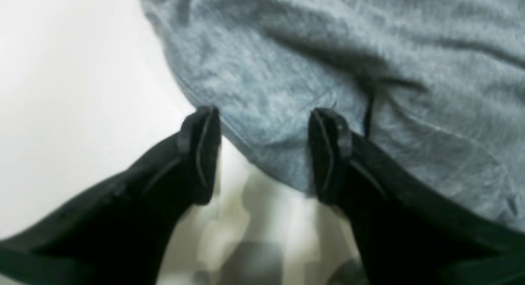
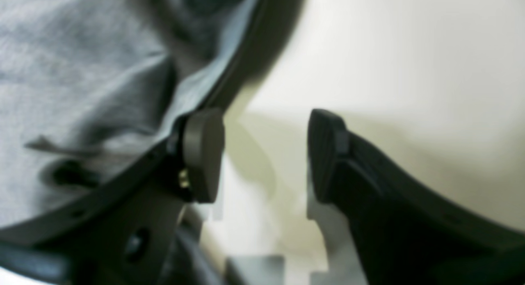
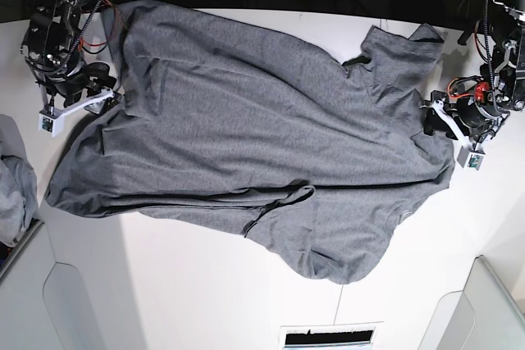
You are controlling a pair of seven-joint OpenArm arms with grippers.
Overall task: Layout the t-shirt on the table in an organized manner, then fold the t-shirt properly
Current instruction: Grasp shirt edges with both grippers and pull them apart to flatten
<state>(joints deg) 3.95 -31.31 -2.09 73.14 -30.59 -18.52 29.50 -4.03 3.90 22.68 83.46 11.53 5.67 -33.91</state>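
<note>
With both my left gripper [image 1: 264,153] and right gripper [image 2: 265,153] spread wide and empty at opposite edges of the t-shirt [image 3: 246,129] sprawled across the table [image 3: 189,293], I should pinch only the hems, then pull evenly outward

My base camera looks straight down from high above the surface [image 3: 246,284]. Each wrist camera peers out close between its own claw's fingers, very near the t-shirt [image 3: 246,129] edge, which all three views share.
</note>
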